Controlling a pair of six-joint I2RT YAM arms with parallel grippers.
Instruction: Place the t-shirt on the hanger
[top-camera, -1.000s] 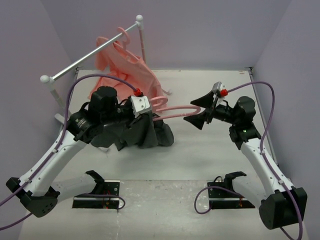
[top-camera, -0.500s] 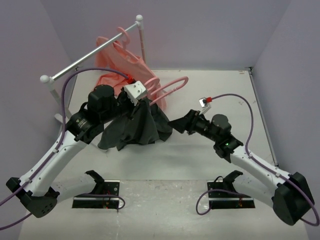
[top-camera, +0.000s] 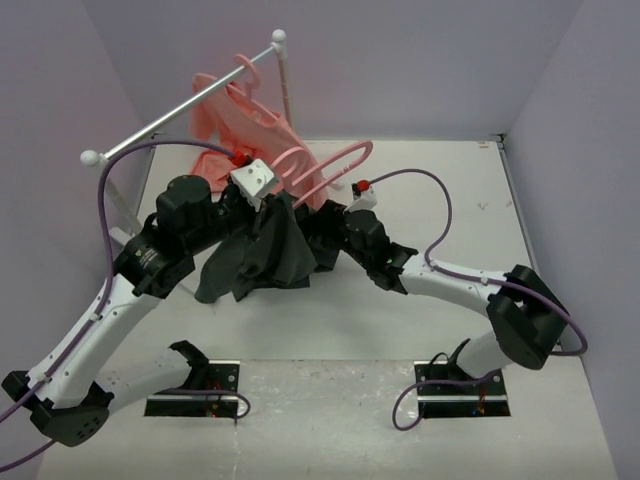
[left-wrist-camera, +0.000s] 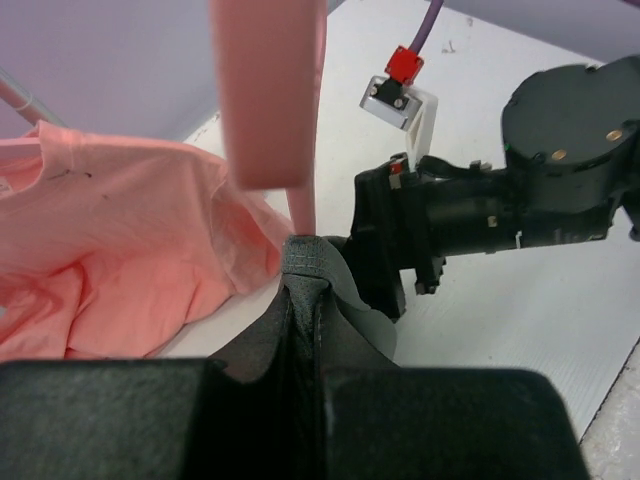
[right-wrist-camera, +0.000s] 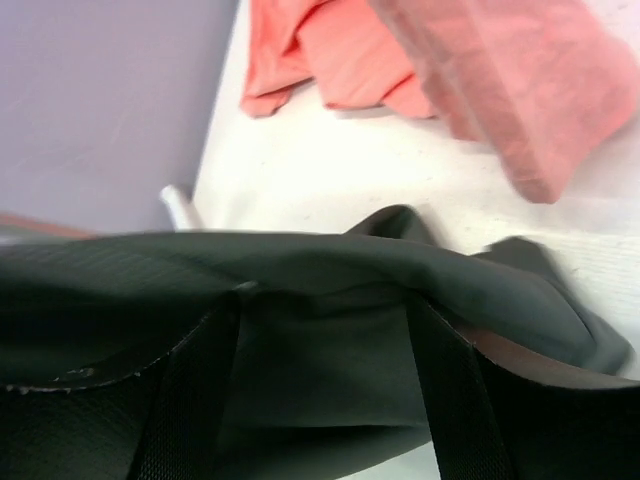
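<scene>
The dark grey t-shirt (top-camera: 262, 252) hangs bunched from my left gripper (top-camera: 268, 203), which is shut on its neck edge (left-wrist-camera: 305, 268). The pink hanger (top-camera: 332, 164) sticks up and right from that grip; in the left wrist view its arm (left-wrist-camera: 268, 90) runs down into the pinched cloth. My right gripper (top-camera: 322, 232) is pushed against the shirt's right side. In the right wrist view its fingers (right-wrist-camera: 190, 400) stand wide apart with grey cloth (right-wrist-camera: 330, 340) across and between them, not pinched. A salmon-pink garment is at upper right.
A rail on white posts (top-camera: 170, 120) crosses the back left, with a salmon-pink garment (top-camera: 255, 135) on another pink hanger (top-camera: 245, 68). That garment spreads onto the table (left-wrist-camera: 110, 230). Two black stands (top-camera: 205, 385) sit at the near edge. Walls close in on both sides.
My right gripper moved away from the end of the hanger's long arm and swung left, down to the shirt. My left gripper lifted the shirt and hanger up and back; the hanger tilted towards the rail.
</scene>
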